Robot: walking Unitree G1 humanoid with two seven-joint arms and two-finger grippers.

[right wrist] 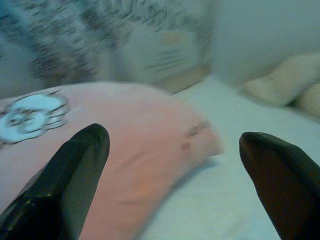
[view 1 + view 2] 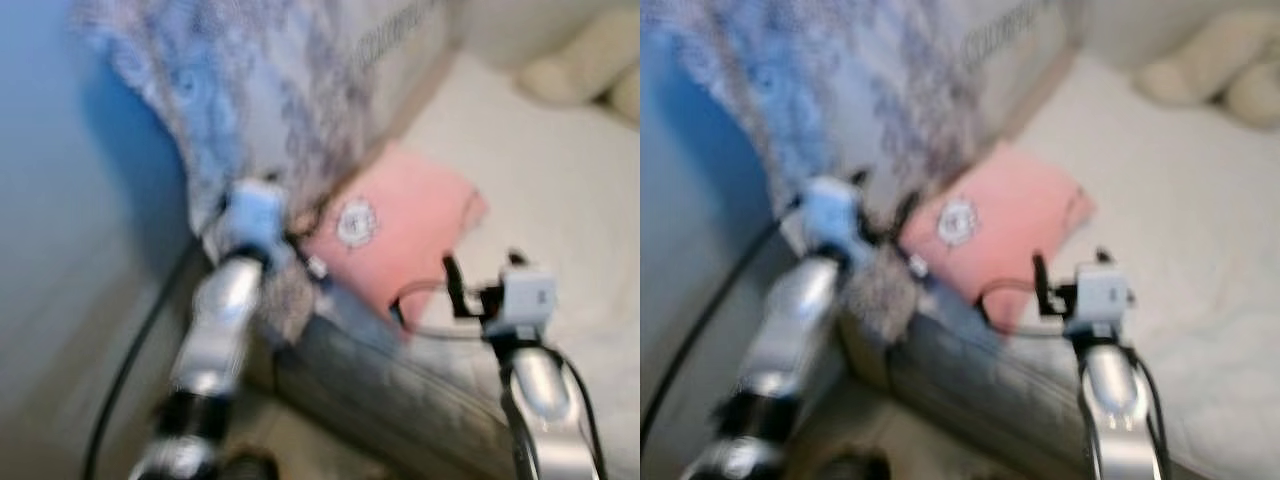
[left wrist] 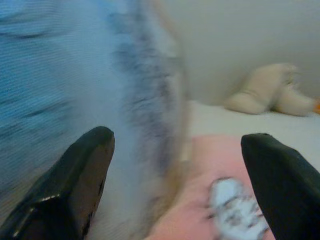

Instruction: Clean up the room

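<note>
A pale cloth with a blue-grey print (image 2: 270,90) hangs at the head of the bed, above a pink pillow (image 2: 410,230) with a white emblem. My left gripper (image 2: 295,245) is up against the cloth's lower edge. In the left wrist view it (image 3: 175,190) is open, with the cloth (image 3: 100,90) and the pillow (image 3: 210,175) just ahead. My right gripper (image 2: 455,285) is open at the pillow's near edge, over the white sheet. Its wrist view has the pillow (image 1: 115,145) close in front of its fingers (image 1: 70,175). All views are blurred.
A cream plush toy (image 2: 580,65) lies at the far end of the white bed (image 2: 560,220). The grey bed side (image 2: 400,390) runs below the arms. A black cable (image 2: 130,370) trails along the blue wall (image 2: 60,200) on the left. The pale printed cloth reaches behind the pillow.
</note>
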